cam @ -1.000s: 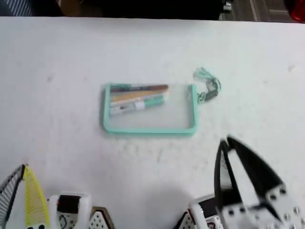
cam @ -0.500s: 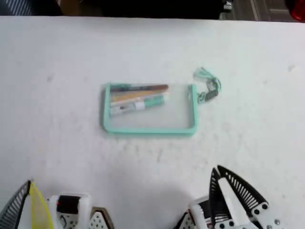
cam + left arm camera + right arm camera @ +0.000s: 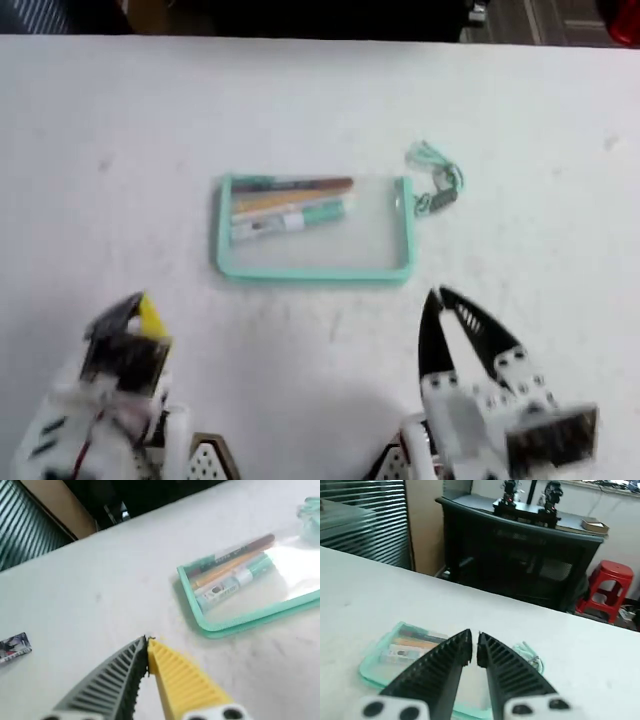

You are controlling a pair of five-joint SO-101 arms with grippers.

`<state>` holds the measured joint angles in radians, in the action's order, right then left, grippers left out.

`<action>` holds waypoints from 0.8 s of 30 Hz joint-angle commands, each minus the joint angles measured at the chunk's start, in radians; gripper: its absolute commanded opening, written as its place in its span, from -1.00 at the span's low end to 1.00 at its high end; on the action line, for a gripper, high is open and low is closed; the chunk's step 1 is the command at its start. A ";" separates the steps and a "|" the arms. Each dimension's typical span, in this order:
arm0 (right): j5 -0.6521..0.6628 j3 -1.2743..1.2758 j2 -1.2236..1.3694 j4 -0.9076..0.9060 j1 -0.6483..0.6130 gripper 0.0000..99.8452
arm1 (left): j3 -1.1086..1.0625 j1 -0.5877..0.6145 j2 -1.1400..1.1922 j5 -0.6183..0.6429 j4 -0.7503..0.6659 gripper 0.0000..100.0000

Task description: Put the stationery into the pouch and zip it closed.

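Note:
A clear pouch with a teal rim (image 3: 312, 272) lies flat mid-table, and several pens (image 3: 290, 205) rest inside along its far side. Its teal tassel pull (image 3: 437, 178) sits off the far right corner. My left gripper (image 3: 138, 300), one finger yellow and one grey, hovers shut and empty near the front left, well short of the pouch. In the left wrist view its tips (image 3: 147, 641) meet, with the pouch (image 3: 240, 622) and pens (image 3: 232, 570) beyond. My right gripper (image 3: 437, 293), black, is shut just in front of the pouch's near right corner; its tips (image 3: 475, 637) point over the pouch (image 3: 370, 667).
A small printed label (image 3: 12, 645) lies on the white table, off to one side of the left gripper. Beyond the table's far edge stand a black cabinet (image 3: 520, 555) and a red stool (image 3: 607, 587). Both arm bases sit at the front edge.
The left arm has swung up from the front-left corner onto the table. The right gripper drew back toward its base, then came forward again toward the pouch. The pouch stayed put.

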<state>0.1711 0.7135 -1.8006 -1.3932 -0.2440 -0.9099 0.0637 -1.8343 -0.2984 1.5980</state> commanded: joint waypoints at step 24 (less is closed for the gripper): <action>0.005 0.977 0.013 0.469 0.171 -0.97 | -0.783 0.031 0.008 0.043 -0.381 -0.95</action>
<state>0.1711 1.6817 -1.7883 -0.8332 -0.0798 -1.6955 0.0898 -1.8128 -0.2954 1.1116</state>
